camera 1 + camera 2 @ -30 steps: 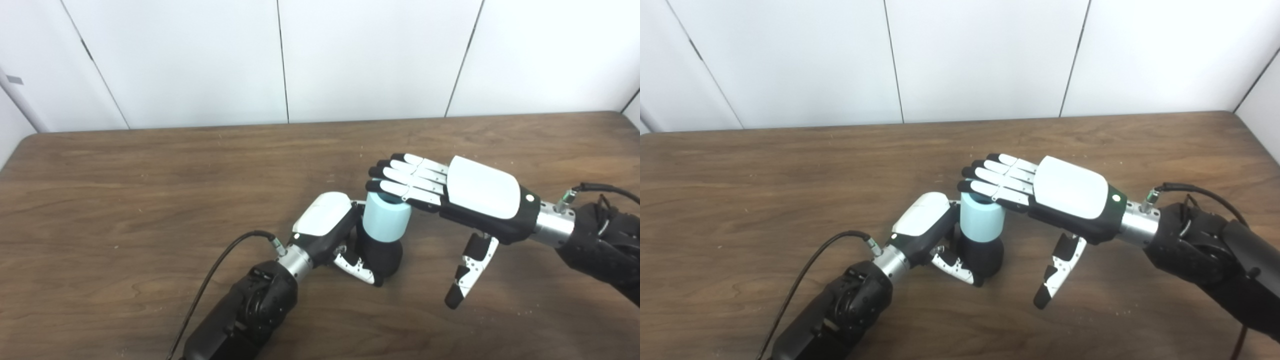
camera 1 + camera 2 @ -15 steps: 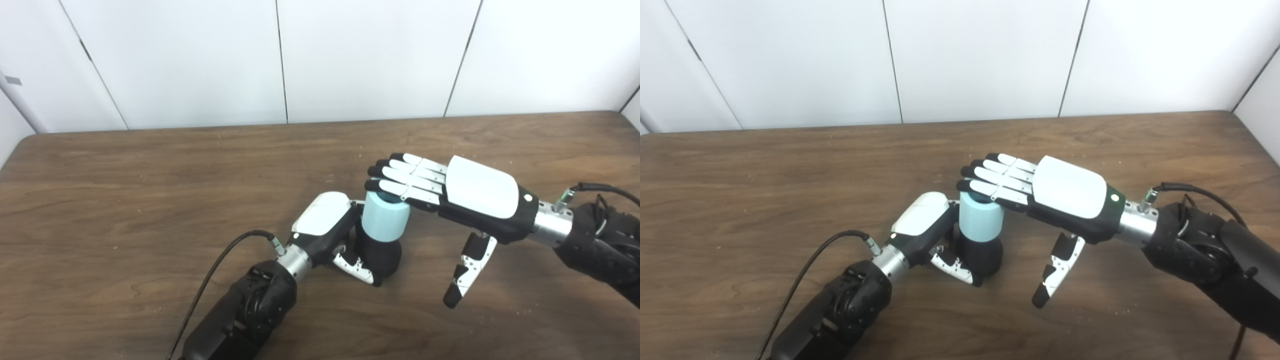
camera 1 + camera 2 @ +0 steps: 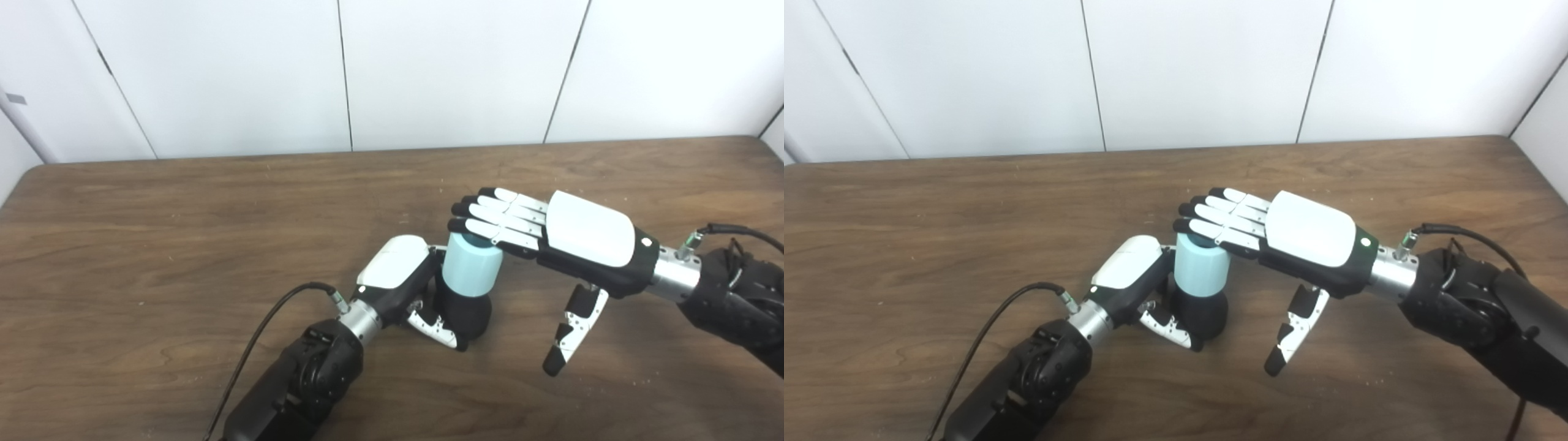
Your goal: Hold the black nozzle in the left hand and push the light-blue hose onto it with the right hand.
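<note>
Almost nothing has moved vs a second ago: both arms are as they were. Scene: brown wooden desk (image 3: 153,245), white wall behind. Left hand (image 3: 407,288) is near desk centre, fingers (image 3: 436,326) wrapped round the base of the black nozzle (image 3: 465,315), which stands upright on the desk. The light-blue hose, a short cylinder, sits upright on top of the nozzle, already slid partway over it. Right hand is flat, palm down, straight fingers (image 3: 490,215) spread across the hose's top end, thumb hanging free below; it grips nothing, just presses. Judgement: holding is done, hose is on and mostly seated; what's left is prob. the final push down, then release. How deep it's seated can't be told.
</note>
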